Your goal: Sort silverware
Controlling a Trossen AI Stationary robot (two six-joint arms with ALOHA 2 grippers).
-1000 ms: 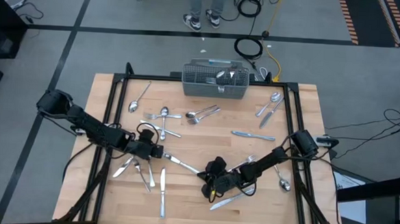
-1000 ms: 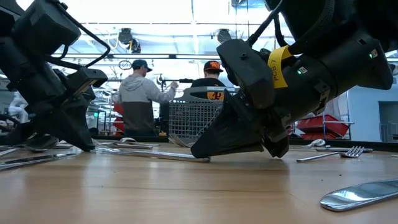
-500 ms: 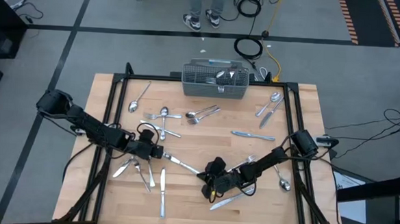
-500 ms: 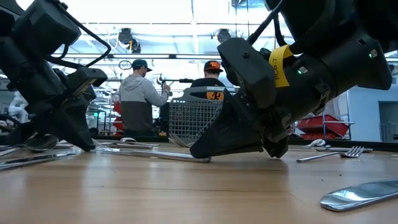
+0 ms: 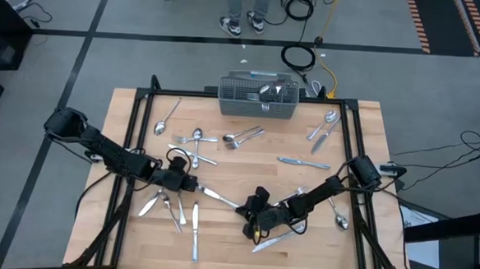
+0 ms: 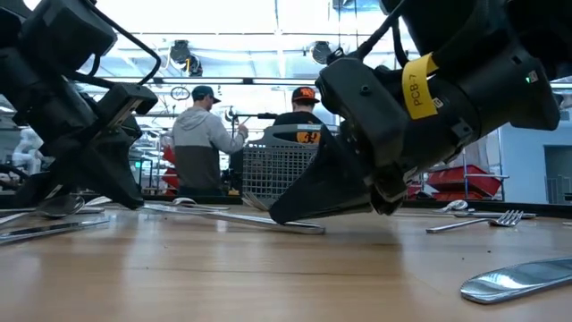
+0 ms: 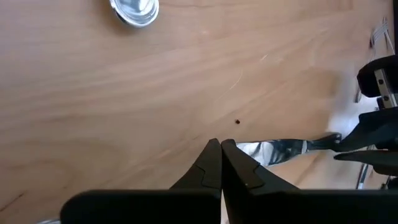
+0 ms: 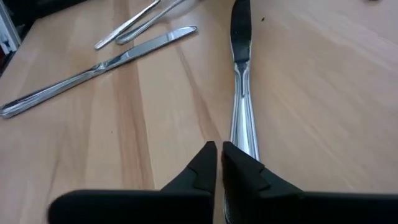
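Knife (image 5: 218, 198) lower centre of high view, just above desk (image 5: 333, 246) | left claw (image 5: 192, 185) closed on one end | right claw (image 5: 247, 209) nearly shut at other end | advice: release one side before lifting toward basket (image 5: 258, 97).

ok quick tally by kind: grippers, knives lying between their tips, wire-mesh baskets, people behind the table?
Grippers: 2 (left gripper, right gripper)
Knife between them: 1
Wire-mesh basket: 1
People: 2 (grey hoodie, orange cap)
Total: 6
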